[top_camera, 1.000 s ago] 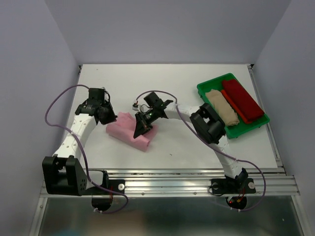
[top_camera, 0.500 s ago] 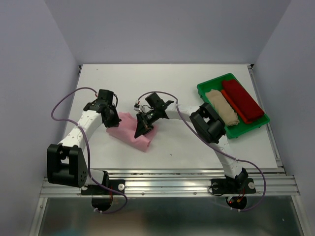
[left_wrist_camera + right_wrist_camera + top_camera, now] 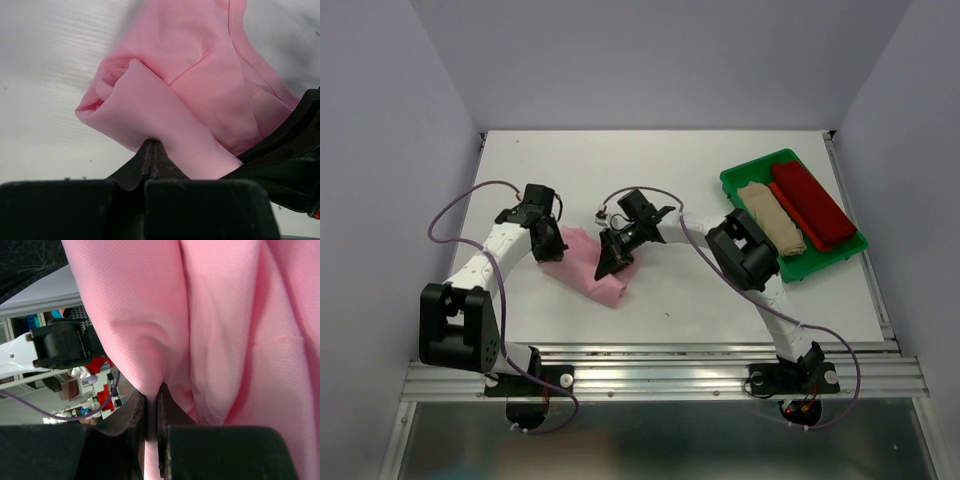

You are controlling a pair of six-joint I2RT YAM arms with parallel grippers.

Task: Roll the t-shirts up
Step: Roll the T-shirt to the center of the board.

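A light pink t-shirt (image 3: 582, 270) lies partly rolled and bunched at the table's middle left. My right gripper (image 3: 610, 262) is shut on a fold at its right side, and cloth shows between the jaws (image 3: 152, 390). My left gripper (image 3: 552, 245) is shut. Its closed tips (image 3: 151, 143) press against the lower edge of the pink t-shirt (image 3: 200, 75) by the rolled end, with no cloth seen between them. A beige rolled t-shirt (image 3: 772, 232) and a dark red one (image 3: 812, 205) lie in the green tray (image 3: 755, 163).
The green tray stands at the back right of the white table (image 3: 680, 310). A purple cable (image 3: 450, 205) loops over the left arm. The right gripper's black body (image 3: 292, 150) shows at the right of the left wrist view.
My left arm has come down toward the pink shirt, bringing its shut gripper against the shirt's left end. The right gripper has barely moved and still holds the fold.
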